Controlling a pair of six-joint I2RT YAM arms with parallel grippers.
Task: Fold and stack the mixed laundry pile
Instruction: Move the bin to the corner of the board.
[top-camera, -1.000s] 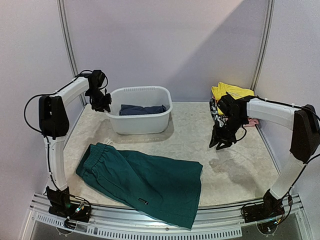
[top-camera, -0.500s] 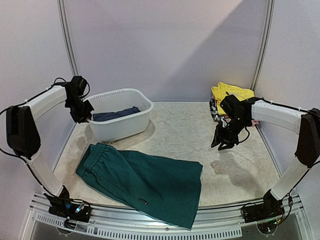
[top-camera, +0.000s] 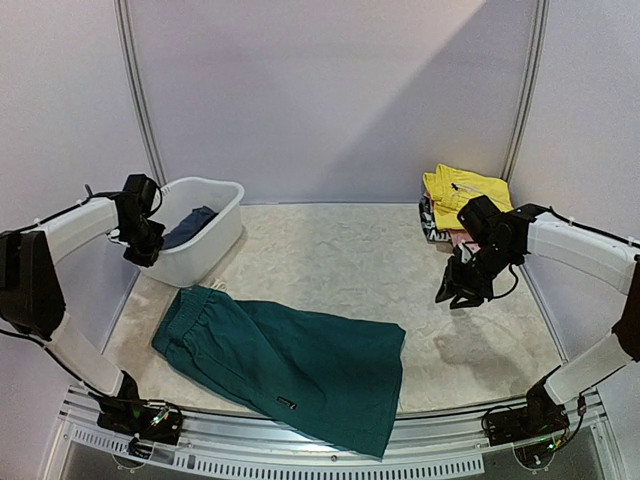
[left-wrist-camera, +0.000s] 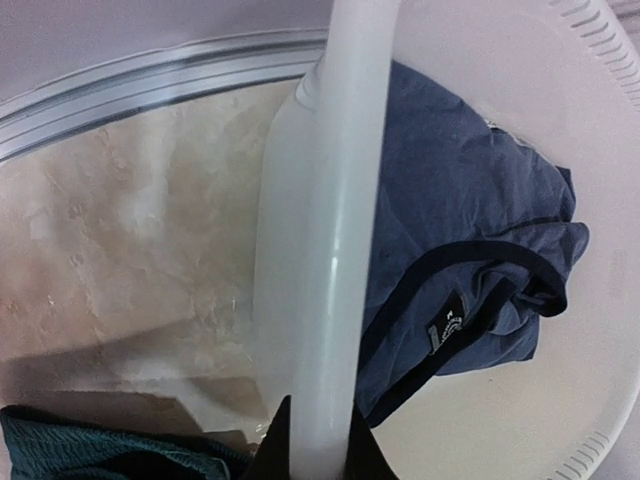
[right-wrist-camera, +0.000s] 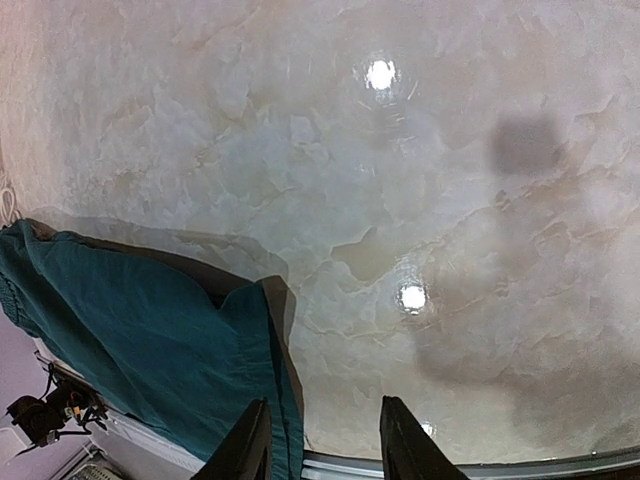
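Left gripper (left-wrist-camera: 315, 462): clamped on the rim of the white tub (top-camera: 205, 258), a dark finger on each side of the rim (it runs straight up the wrist view).
Right gripper (right-wrist-camera: 322, 445): fingers apart with nothing between them, hanging over bare table (top-camera: 350, 260) to the right of the shorts.
Around: the tub is at the far left. A clothes stack (top-camera: 460, 190) with a yellow piece on top is at the far right corner, just behind the right arm.
In the way: the tub sits just behind the shorts' waistband. Its rim hides part of the tub's inside in the left wrist view.
Materials: the tub is smooth white plastic with a slotted upper wall. The table is glossy with a marble pattern. The shorts are matte woven cloth with a gathered elastic waist.
Laundry location: the teal shorts (top-camera: 285, 365) lie flat on the near-left part of the table. A navy garment (left-wrist-camera: 460, 260) is crumpled inside the tub.
Shorts axis: the long axis is diagonal, with the waistband at the left toward the tub and the leg hems at the near right, over the table's front edge.
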